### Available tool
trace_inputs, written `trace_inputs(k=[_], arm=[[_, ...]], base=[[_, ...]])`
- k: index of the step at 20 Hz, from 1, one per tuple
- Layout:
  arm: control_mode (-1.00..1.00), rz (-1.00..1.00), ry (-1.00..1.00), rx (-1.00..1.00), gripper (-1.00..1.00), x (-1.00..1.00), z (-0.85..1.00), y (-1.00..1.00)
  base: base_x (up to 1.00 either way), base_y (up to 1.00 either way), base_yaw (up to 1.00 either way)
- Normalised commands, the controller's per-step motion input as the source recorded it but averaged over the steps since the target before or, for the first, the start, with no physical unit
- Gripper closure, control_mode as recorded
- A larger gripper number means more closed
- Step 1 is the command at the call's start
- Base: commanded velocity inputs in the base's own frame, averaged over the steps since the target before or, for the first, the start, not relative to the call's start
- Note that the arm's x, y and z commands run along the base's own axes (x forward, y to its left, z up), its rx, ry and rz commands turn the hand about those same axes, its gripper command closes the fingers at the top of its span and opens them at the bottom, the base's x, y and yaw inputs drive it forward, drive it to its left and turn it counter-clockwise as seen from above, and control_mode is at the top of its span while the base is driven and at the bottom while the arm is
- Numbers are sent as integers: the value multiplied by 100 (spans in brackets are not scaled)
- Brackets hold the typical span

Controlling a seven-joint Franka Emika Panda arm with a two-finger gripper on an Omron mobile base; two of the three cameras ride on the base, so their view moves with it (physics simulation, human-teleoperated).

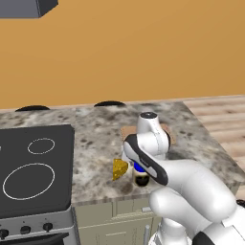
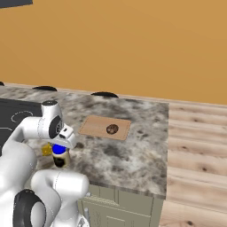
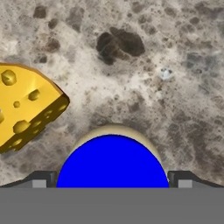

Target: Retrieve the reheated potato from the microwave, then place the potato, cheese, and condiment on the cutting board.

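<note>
The condiment [image 3: 112, 159], a cream jar with a black label and a blue lid, stands on the counter near its front edge [image 1: 140, 178] [image 2: 60, 156]. My gripper [image 3: 112, 179] hangs open just above the condiment, one fingertip [image 3: 43, 179] on each side of the lid. The cheese [image 3: 26, 105], a yellow wedge with holes, lies on the counter just left of the jar [image 1: 119, 168] [image 2: 46, 150]. The potato [image 2: 112, 129] sits on the cutting board [image 2: 95, 126], further back on the counter; in the left base view my arm hides most of the cutting board [image 1: 127, 131]. The microwave is out of view.
A black stovetop [image 1: 33, 167] [image 2: 13, 116] fills the counter's left side. The speckled stone counter [image 1: 95, 139] ends at the right, where a wooden floor [image 2: 195, 146] begins. An orange wall runs behind the counter.
</note>
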Motion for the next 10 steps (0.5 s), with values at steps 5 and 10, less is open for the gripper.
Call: trace_inputs(k=[5, 10], arm=[[-100, 1, 0, -2, -100, 0, -17, 1], [-100, 0, 0, -1, -100, -2, -25, 0]], base=[[0, 0, 0], [0, 0, 0]])
